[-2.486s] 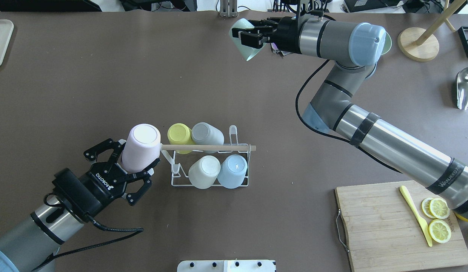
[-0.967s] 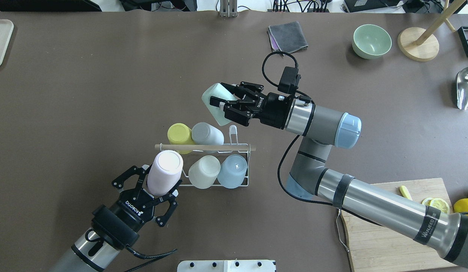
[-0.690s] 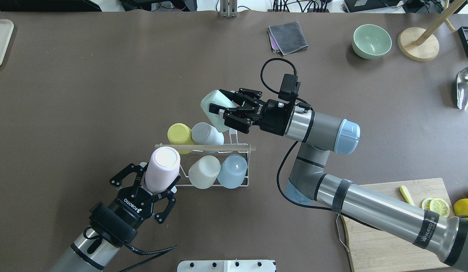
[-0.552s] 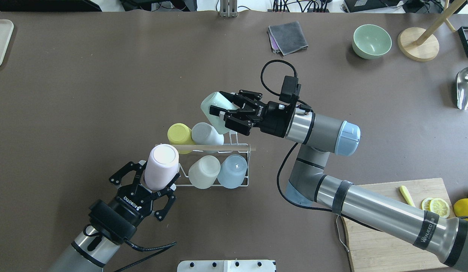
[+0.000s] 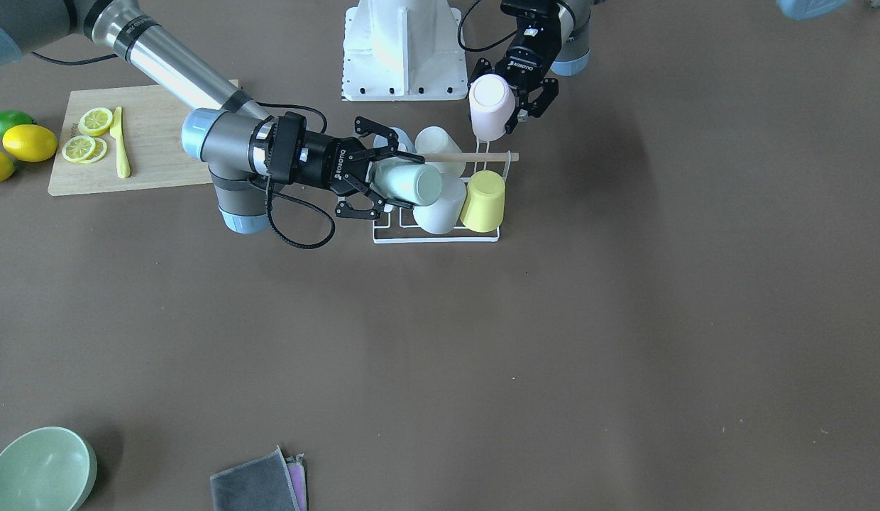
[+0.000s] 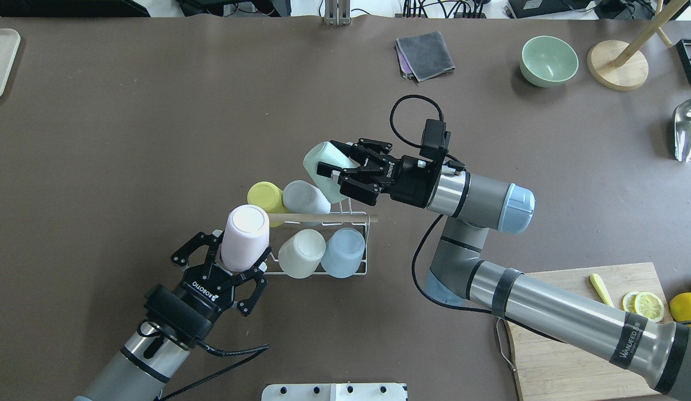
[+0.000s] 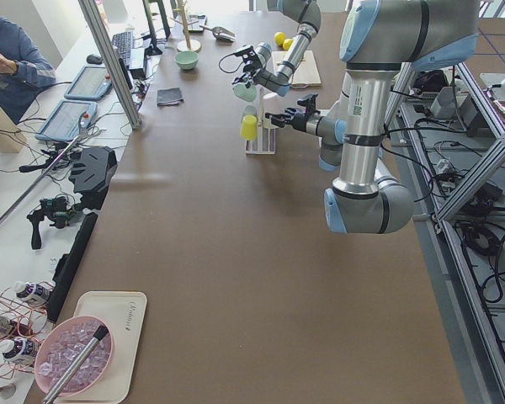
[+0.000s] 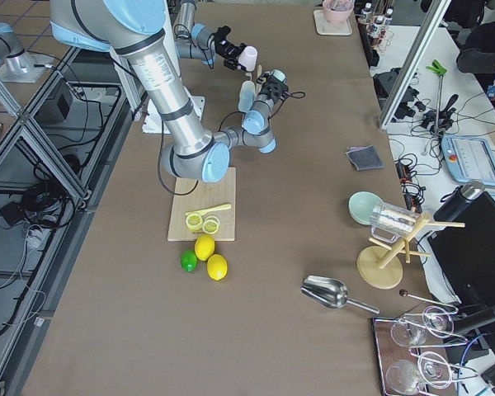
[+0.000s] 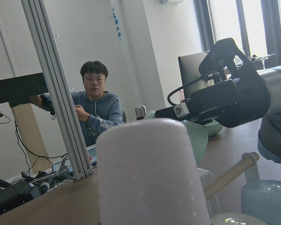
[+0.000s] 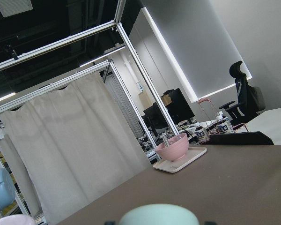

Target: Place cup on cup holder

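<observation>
White capitals spelling ROBOTIQ run along the black body of the left pincer (image 6: pixel 238 249), seen from overhead. The same ROBOTIQ brand stands on the black body of the right pincer (image 5: pixel 396 181), clearest from the front-facing camera. A black band (image 6: pixel 629 343) around the right arm (image 6: pixel 546 312) reads WANJEED in white. A blue vertical wall sign (image 9: pixel 115 23) is too small to read.

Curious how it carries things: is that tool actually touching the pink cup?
Touching. The overhead view shows the left tool clamped against both sides of the pink cup.
</observation>
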Controlling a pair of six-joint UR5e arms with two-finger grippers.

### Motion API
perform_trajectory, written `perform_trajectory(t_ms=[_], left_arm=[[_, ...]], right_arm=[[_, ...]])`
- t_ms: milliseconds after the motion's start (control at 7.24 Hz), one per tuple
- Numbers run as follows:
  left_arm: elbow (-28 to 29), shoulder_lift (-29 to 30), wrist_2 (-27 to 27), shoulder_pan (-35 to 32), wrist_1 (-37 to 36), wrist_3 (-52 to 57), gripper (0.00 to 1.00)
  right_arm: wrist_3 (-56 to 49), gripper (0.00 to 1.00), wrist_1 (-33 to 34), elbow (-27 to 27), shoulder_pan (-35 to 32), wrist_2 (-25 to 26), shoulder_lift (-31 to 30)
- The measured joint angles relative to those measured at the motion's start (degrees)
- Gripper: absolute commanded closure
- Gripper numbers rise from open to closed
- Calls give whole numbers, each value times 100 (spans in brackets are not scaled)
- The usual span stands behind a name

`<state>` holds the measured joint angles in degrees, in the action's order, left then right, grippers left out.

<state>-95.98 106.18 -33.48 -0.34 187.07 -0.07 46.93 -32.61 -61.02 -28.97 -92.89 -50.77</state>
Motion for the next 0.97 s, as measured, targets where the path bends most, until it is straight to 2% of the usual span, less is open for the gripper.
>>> perform_trajectory(t_ms=[967], left_arm=[[197, 96, -1, -15, -13, -162, 38]], right_arm=[[-95, 100, -181, 84, 5, -18, -79]])
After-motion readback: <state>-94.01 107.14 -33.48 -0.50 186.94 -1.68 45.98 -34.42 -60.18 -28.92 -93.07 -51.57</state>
